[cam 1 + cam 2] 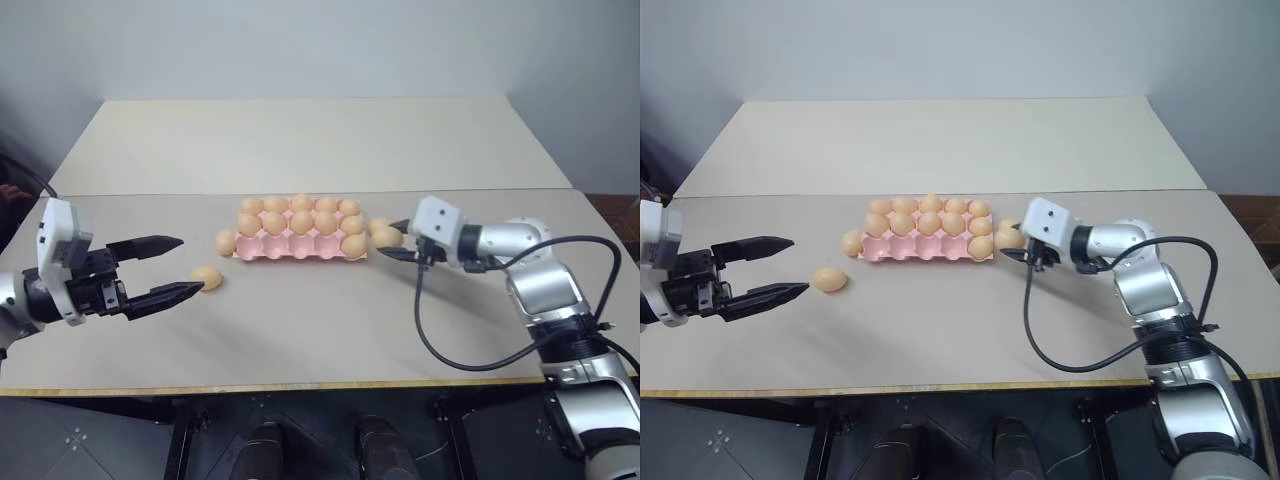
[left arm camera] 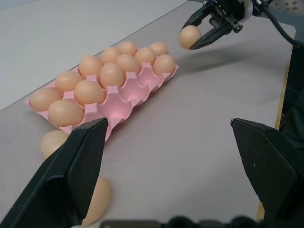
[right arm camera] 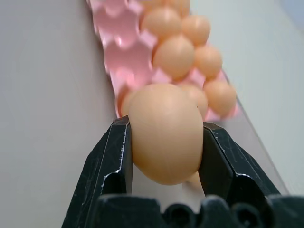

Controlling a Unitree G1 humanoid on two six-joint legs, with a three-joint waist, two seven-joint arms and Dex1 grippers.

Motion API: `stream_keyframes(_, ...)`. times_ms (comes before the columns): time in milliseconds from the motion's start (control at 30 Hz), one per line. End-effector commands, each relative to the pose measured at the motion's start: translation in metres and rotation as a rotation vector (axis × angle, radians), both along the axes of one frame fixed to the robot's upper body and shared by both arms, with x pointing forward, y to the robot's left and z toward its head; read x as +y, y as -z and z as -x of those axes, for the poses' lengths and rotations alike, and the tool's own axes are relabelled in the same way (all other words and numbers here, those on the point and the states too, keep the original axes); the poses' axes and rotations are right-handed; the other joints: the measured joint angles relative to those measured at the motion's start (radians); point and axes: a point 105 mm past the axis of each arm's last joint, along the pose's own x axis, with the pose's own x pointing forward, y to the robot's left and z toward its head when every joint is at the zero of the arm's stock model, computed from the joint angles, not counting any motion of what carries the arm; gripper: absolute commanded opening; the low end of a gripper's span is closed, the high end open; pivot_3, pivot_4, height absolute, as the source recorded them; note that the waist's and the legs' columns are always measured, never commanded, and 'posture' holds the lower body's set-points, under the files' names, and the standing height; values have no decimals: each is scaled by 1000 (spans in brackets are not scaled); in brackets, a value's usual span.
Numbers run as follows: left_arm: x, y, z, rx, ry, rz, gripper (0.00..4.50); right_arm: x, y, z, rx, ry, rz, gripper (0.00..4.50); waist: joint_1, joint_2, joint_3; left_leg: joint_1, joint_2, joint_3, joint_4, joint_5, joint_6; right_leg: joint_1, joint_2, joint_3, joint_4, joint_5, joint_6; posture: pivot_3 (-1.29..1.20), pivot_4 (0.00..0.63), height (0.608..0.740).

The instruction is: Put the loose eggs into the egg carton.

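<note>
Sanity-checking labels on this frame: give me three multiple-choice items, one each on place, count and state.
1. Where is the right gripper's egg?
A. at the carton's right end
B. at the carton's left end
C. behind the carton

2. How many eggs lie on the table left of the carton?
A. none
B. two
C. five

3. The left gripper is:
A. shut on an egg
B. shut, empty
C. open, empty

Key: 1 A, the right gripper holds its egg by the carton's right end. 2 B, one egg and another lie there. 3 C, the left gripper has spread fingers with nothing between.
</note>
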Motion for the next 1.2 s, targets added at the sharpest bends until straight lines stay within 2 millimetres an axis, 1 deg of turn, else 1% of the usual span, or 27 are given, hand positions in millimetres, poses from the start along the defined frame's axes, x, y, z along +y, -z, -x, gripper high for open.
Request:
stream_keyframes(33, -1, -10, 1, -42, 6, -3, 4500, 24, -11, -6, -48, -17, -12, 1828, -2, 0, 0, 0, 0, 0, 0, 0, 0, 0, 0, 0, 0, 0, 0, 0, 150, 740)
stream_keyframes(167, -2, -9, 1, -44, 5, -3, 4500, 44, -9, -18, -54, -14, -18, 1828, -2, 0, 0, -1, 0, 0, 0, 0, 0, -1, 0, 0, -1, 0, 0, 0, 150, 740)
stream_keyframes(300, -1, -8, 3, -43, -2, -7, 4500, 54, -4, -20, -24, -38, -5, 1828, -2, 0, 0, -1, 0, 0, 0, 0, 0, -1, 0, 0, -1, 0, 0, 0, 150, 740)
stream_keyframes(400, 1, -7, 4, -40, -11, -15, 4500, 57, -1, -20, 5, -40, -6, 2672, -2, 0, 0, -2, 0, 0, 0, 0, 0, -2, 0, 0, -1, 0, 0, 0, 150, 740)
stream_keyframes(567, 1, -5, 4, -34, -13, -18, 4500, 61, -7, -18, 0, -47, -34, 4356, -3, 0, 0, -1, 0, 0, 0, 0, 0, -2, 0, 0, 0, 0, 0, 0, 150, 740)
stream_keyframes(600, 1, -4, 3, -34, -12, -18, 4500, 60, -8, -18, -4, -42, -40, 4456, -3, 0, 0, -1, 0, 0, 0, 0, 0, -2, 0, 0, 0, 0, 0, 0, 150, 740)
stream_keyframes(667, 0, -4, 2, -33, -8, -18, 4500, 57, -12, -17, -13, -35, -47, 4456, -4, 0, 0, -1, 0, 0, 0, 0, 0, -2, 0, 0, 0, 0, 0, 0, 150, 740)
stream_keyframes(733, -1, -3, 1, -31, 0, -18, 4500, 46, -21, -13, -29, -20, -59, 4456, -3, 0, 0, -2, 0, 0, 0, 0, 0, -2, 0, 0, 0, 0, 0, 0, 150, 740)
stream_keyframes(833, 1, -3, -1, -26, 6, -20, 4500, 23, -37, -3, -46, 8, -91, 4456, 6, 0, 0, -2, 0, 0, 0, 0, 0, -2, 0, 0, -1, 0, 0, 0, 150, 740)
stream_keyframes(900, 6, -2, -2, -16, 4, -28, 4500, 4, -45, 7, -59, 20, -109, 4456, 13, 0, 0, -2, 0, 0, 0, 0, 0, -2, 0, 0, -1, 0, 0, 0, 150, 740)
stream_keyframes(1000, 18, -3, -4, -2, -1, -40, 4500, -26, -54, 27, -68, 35, -123, 4456, 14, 0, 0, -2, 0, 0, 0, 0, 0, -2, 0, -1, -1, 0, 0, 0, 150, 740)
stream_keyframes(1100, 26, -5, -7, -10, -13, -17, 4500, -55, -61, 48, -64, 57, -143, 4456, 14, 0, 0, -2, 0, 0, 0, 0, 0, -1, -1, -1, -1, 0, 0, 0, 150, 740)
stream_keyframes(1200, 32, -5, -7, 0, -12, -14, 4500, -73, -63, 66, -31, 63, -145, 4456, 10, 0, 0, -2, 0, 0, 0, 0, 0, -1, 0, 0, -1, 0, 0, 0, 150, 740)
